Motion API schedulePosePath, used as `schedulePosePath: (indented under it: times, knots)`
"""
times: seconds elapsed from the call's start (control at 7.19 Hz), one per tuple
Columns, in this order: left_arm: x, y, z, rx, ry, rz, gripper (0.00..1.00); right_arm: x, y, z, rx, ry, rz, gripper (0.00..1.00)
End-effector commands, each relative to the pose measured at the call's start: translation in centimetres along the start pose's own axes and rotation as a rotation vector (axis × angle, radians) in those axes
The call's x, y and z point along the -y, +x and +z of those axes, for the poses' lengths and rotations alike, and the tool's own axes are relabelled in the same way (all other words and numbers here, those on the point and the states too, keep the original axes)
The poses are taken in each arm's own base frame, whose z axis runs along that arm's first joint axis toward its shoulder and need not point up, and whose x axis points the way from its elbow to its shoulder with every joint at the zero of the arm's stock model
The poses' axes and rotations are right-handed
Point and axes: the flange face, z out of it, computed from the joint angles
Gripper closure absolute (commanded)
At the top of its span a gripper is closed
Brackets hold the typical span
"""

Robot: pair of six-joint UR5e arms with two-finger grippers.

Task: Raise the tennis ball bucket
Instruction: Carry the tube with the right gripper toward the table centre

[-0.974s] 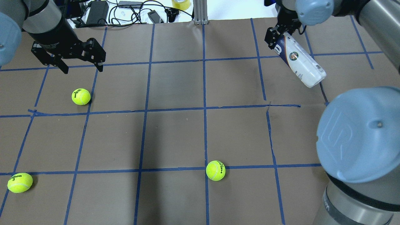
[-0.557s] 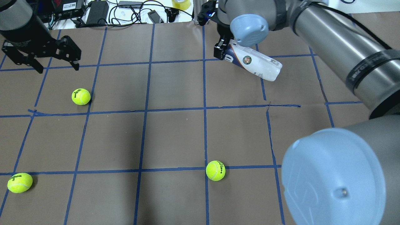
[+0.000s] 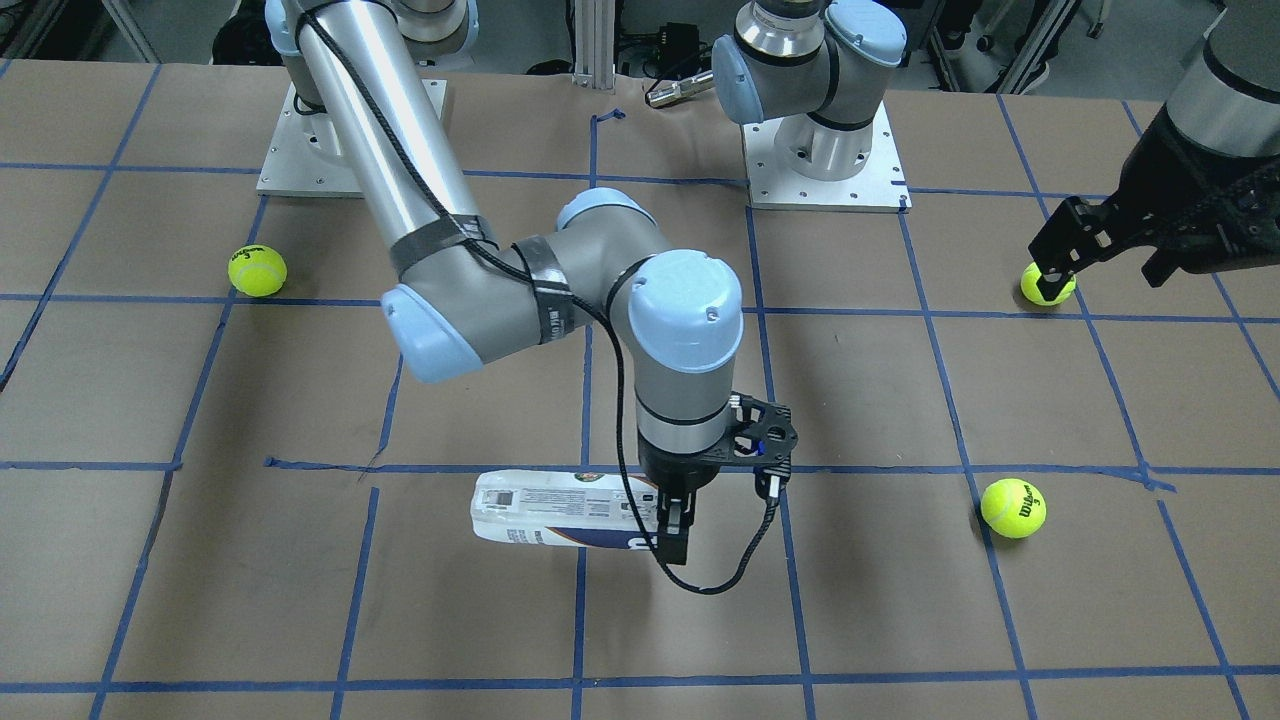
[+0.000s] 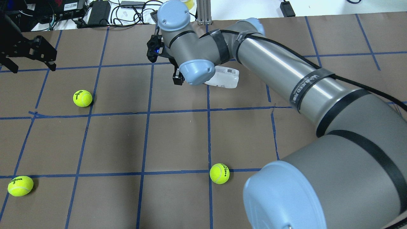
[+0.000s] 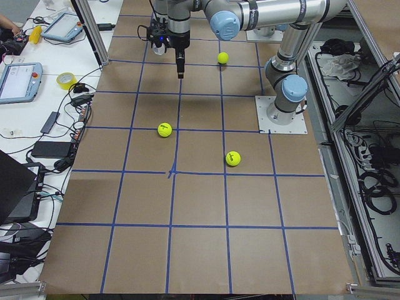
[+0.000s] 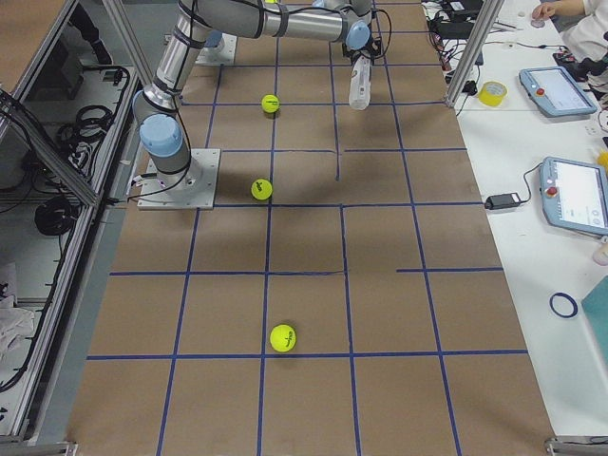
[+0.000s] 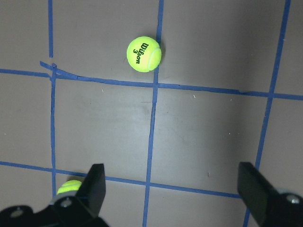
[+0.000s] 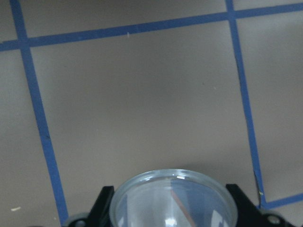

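The tennis ball bucket (image 3: 560, 515) is a clear tube with a white-and-navy label. It lies roughly level in the air above the far middle of the table. My right gripper (image 3: 672, 525) is shut on one end of it. In the overhead view only the tube's far end (image 4: 226, 79) shows behind the right wrist. The right wrist view looks down its open rim (image 8: 173, 196). My left gripper (image 4: 33, 67) is open and empty at the far left, well apart from the tube. Its fingers (image 7: 94, 184) stand wide over the table.
Three yellow tennis balls lie on the brown taped table (image 4: 178, 140): one at left (image 4: 82, 98), one at near left (image 4: 20, 185), one near the middle front (image 4: 219, 173). Cables and devices (image 4: 98, 12) lie beyond the far edge.
My right arm has swung from the far right to the far middle, carrying the tube, which has turned closer to level. My left gripper has moved further left, still open.
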Motion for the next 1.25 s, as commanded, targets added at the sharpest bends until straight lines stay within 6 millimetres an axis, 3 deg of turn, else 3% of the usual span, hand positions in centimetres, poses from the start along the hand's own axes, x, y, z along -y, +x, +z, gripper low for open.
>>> schedulePosePath:
  times: [0.0,0.14,0.42,0.7,0.97,1.11]
  knots:
    - [0.0,-0.2,0.1,0.000,-0.001,-0.003,0.00,2.8,-3.4,1.5,-0.011,-0.050,-0.048,0.58]
    - [0.0,-0.1,0.1,-0.002,-0.001,0.000,0.00,2.9,-4.4,1.7,0.000,-0.055,-0.026,0.60]
    - [0.0,-0.1,0.1,-0.002,-0.001,0.000,0.00,4.3,-5.9,1.2,-0.002,-0.029,-0.068,0.53]
    - [0.0,-0.2,0.1,-0.003,-0.001,-0.001,0.00,4.4,-6.6,2.4,-0.010,-0.026,-0.156,0.47]
    - [0.0,-0.2,0.1,-0.002,-0.001,-0.001,0.00,4.0,-7.1,3.3,-0.027,-0.006,-0.148,0.10]
    - [0.0,-0.2,0.1,-0.002,-0.001,-0.001,0.00,3.7,-6.3,2.0,-0.037,0.013,-0.138,0.10]
